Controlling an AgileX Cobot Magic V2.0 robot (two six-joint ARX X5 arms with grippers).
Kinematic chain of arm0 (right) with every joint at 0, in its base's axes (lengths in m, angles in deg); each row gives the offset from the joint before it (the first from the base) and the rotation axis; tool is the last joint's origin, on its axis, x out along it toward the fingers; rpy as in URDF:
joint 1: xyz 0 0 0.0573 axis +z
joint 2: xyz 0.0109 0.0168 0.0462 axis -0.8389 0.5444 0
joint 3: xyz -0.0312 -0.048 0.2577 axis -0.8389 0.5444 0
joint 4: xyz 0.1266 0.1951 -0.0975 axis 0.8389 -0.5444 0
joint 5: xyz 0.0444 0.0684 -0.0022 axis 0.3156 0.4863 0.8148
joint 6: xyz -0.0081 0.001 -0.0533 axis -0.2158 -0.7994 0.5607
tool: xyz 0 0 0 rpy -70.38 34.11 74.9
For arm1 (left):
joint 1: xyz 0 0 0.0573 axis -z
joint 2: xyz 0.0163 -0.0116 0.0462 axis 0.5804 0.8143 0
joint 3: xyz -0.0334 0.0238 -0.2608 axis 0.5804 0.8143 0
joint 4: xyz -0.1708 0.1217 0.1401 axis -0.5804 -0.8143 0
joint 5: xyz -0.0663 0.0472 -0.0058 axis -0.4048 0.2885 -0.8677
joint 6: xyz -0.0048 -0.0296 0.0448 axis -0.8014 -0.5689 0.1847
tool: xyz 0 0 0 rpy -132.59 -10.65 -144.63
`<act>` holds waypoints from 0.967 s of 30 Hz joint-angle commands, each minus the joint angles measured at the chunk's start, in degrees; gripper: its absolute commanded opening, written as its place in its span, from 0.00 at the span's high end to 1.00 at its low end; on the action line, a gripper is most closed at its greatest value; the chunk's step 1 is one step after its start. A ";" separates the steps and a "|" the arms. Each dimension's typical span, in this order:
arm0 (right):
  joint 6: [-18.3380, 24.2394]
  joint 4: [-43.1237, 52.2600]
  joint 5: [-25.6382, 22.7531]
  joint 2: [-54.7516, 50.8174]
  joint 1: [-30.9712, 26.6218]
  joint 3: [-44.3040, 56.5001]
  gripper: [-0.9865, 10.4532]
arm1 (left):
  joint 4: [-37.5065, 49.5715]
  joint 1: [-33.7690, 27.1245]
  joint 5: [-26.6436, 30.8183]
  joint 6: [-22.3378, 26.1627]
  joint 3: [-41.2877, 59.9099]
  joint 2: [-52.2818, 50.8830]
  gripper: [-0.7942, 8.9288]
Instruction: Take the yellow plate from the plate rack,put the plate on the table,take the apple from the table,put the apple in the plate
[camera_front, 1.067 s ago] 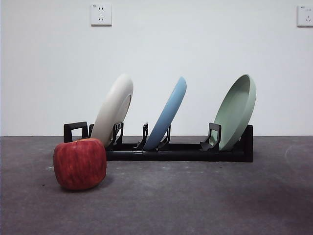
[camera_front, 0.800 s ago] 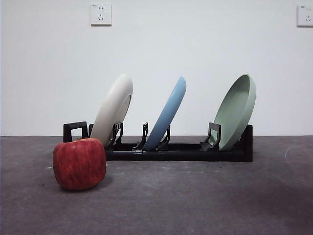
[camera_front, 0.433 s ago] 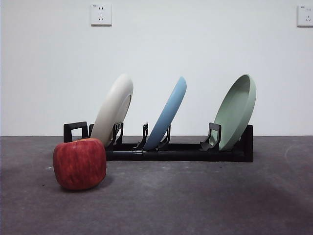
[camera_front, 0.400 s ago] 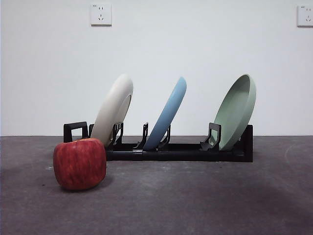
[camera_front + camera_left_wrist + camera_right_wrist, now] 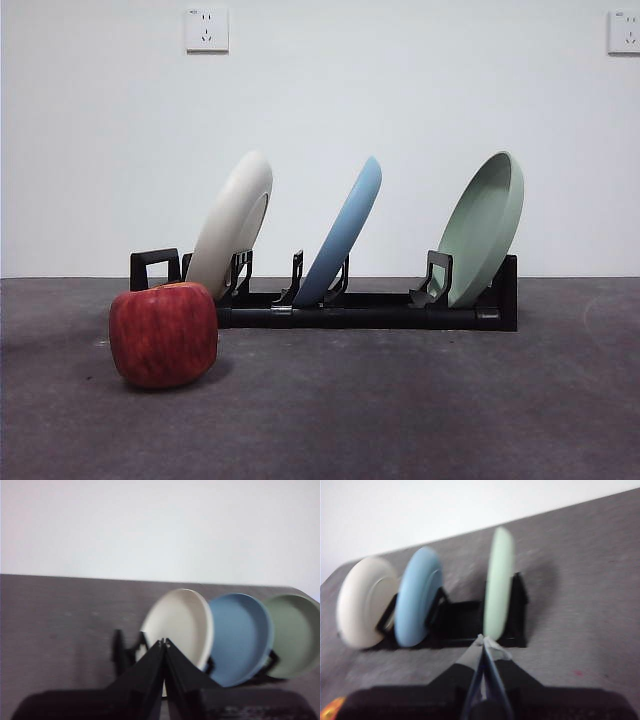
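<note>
The yellow plate (image 5: 232, 225) is cream-coloured and leans in the left slot of the black plate rack (image 5: 360, 310). The red apple (image 5: 163, 335) sits on the dark grey table (image 5: 400, 420), in front of the rack's left end. No gripper shows in the front view. In the left wrist view my left gripper (image 5: 163, 642) is shut and empty, its tips lined up with the yellow plate (image 5: 180, 622) farther off. My right gripper (image 5: 482, 640) is also shut and empty, facing the rack's end near the green plate (image 5: 497, 580). The right wrist view catches the yellow plate (image 5: 365, 602) and an edge of the apple (image 5: 330, 710).
A light blue plate (image 5: 345, 232) leans in the rack's middle slot and a pale green plate (image 5: 485, 228) in its right slot. A white wall with two sockets stands behind the table. Both wrist views are blurred.
</note>
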 commanded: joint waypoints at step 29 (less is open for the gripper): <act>4.42 -3.17 7.93 13.14 0.17 -13.00 0.64 | -16.48 13.94 -6.97 5.11 -44.24 58.75 0.66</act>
